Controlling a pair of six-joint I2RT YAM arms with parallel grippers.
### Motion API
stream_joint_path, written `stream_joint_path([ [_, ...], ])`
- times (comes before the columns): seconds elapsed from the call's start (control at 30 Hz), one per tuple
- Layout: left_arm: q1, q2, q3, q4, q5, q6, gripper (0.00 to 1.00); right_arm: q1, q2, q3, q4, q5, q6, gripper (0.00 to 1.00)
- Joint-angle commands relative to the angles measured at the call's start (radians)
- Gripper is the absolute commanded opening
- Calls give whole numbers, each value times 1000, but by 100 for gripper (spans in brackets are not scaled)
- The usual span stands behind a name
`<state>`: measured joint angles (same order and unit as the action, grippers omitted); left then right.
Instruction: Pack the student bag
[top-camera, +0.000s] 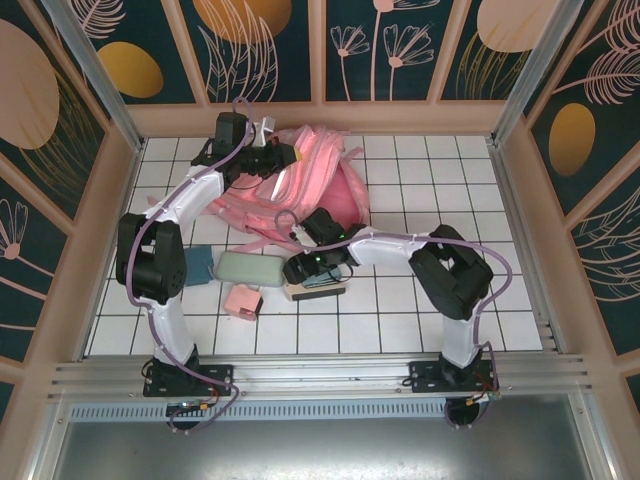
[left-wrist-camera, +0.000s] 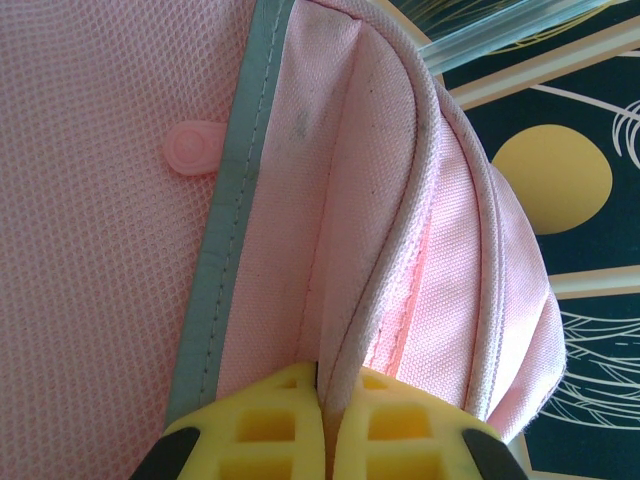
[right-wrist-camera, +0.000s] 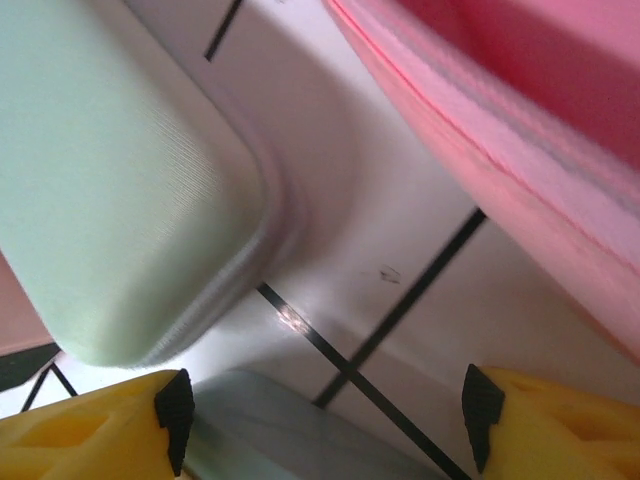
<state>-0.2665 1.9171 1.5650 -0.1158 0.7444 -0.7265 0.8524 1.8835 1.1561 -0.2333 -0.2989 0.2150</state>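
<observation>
Left gripper (left-wrist-camera: 325, 405) is closed on the student bag (left-wrist-camera: 300, 250). Its yellow fingers (left-wrist-camera: 270, 420) pinch a corded seam of the pink fabric that rises straight away from the fingertips. A grey reflective strip (left-wrist-camera: 225, 230) runs just to one side of the pinch, and a small pink tab (left-wrist-camera: 190, 148) sits beyond it on the mesh panel. Right gripper (right-wrist-camera: 325, 430) is spread wide with nothing between its pads, hanging low over the white tiled table (right-wrist-camera: 390, 230). A pale green case (right-wrist-camera: 120, 180) lies just ahead of it toward one finger, and the bag's pink edge lies ahead toward the other. A greyish flat thing (right-wrist-camera: 280, 445) sits directly beneath the jaws, though I cannot tell what it is. From above, the bag lies just beyond the right gripper, with the left gripper on its far part. The step looks like holding the bag's mouth up while the free arm fetches an item. To do it well, the left pinch should stay firm on the seam and lift enough to make a real opening, not merely stretch the fabric. The right should centre over one item alone, drop squarely, and close across its narrow side so the case beside it is not dragged along.
</observation>
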Motion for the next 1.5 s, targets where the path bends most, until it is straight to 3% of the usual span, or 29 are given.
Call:
stream_joint_path([
  [0.0,18,-17,9,34,-11,10,0,-26,-69,-60,-19,-28,-7,75],
  [0.17,18,-20,7,34,-13,12,0,-43,-156,-190,63,-210,29,80],
  [0.4,19,-21,9,33,-12,13,0,-41,-250,-332,109,-209,58,84],
  [0.53,18,-23,9,33,-12,14,0,0,-298,-367,93,-128,48,87],
  [0.6,18,-23,10,33,-12,13,0,43,-325,-377,71,-28,23,98],
  [0.83,18,-20,9,33,-9,12,0,160,-370,-387,7,182,-16,98],
  [1.0,19,-19,9,33,-8,12,0,232,-328,-350,-61,331,-30,94],
  [1.13,19,-21,10,33,-11,12,0,280,-294,-335,-90,396,-22,84],
  [1.47,29,-24,17,35,4,7,0,297,-293,-329,-81,418,-10,45],
])
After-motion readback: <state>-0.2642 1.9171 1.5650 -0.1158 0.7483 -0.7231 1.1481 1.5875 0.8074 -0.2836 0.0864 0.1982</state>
